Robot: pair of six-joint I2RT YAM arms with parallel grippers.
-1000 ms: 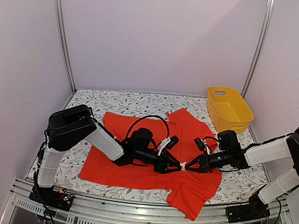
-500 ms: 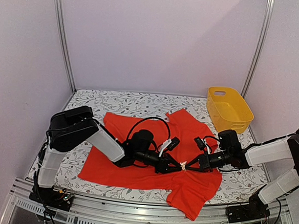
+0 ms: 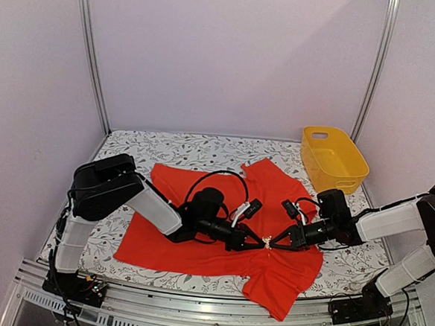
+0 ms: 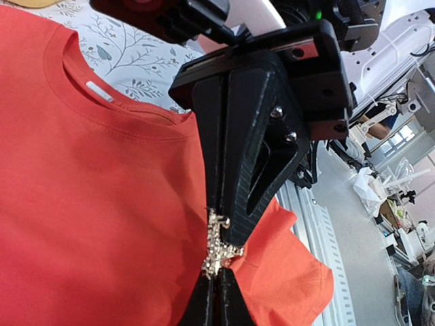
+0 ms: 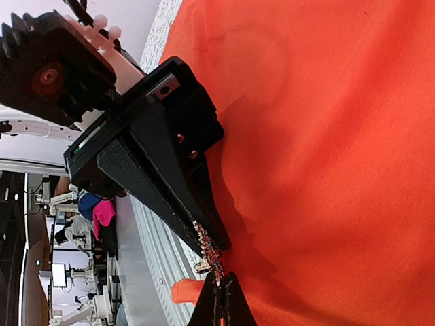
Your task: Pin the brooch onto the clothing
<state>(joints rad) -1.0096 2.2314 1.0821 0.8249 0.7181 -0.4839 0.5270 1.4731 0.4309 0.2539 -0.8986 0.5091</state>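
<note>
Two arms lie stretched low, left arm [image 3: 151,203] and right arm [image 3: 389,220] meeting tip to tip over the near half of the bright red-orange short-sleeved T-shirt [image 3: 152,244]. Left gripper [image 3: 259,243]: jaws pressed together, pinching one end of the tiny glittery silvery-gold brooch [image 3: 267,242]. Right gripper [image 3: 276,243]: jaws likewise clamped on the opposite end. T-shirt spread on floral-print table cover [image 3: 181,147]. White neck label [image 4: 98,91] inside collar, print unreadable. Yellow plastic basket [image 3: 334,158] far right, well apart.

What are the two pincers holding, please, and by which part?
The tiny glittery silvery-gold brooch: the left pincer pinches one end, the right pincer the opposite end.
</note>
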